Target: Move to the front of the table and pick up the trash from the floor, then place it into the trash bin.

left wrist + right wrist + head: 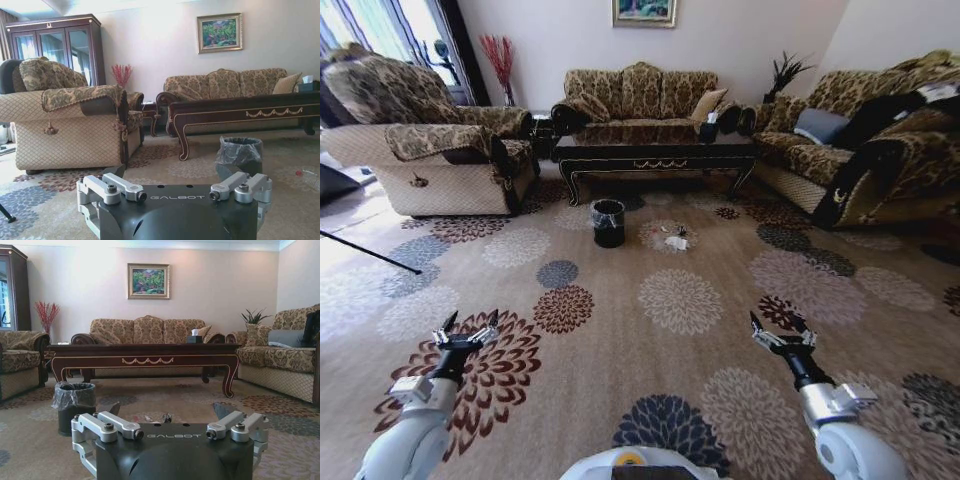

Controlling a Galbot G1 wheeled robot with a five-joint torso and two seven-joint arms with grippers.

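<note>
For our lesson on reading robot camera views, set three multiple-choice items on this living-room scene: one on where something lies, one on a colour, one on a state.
1. Where does the trash lie?
A. on the table
B. on the floor beside the trash bin
C. inside the trash bin

2. What colour is the trash bin?
A. black
B. white
C. red

3. How do the fingers of the left pincer and right pincer stand?
A. both open
B. both shut on trash
C. left shut, right open

Answers: 1 B, the scraps rest on the floor, in front of the table. 2 A, black bucket with a clear liner. 3 A, both sets of fingers are spread and hold nothing.
</note>
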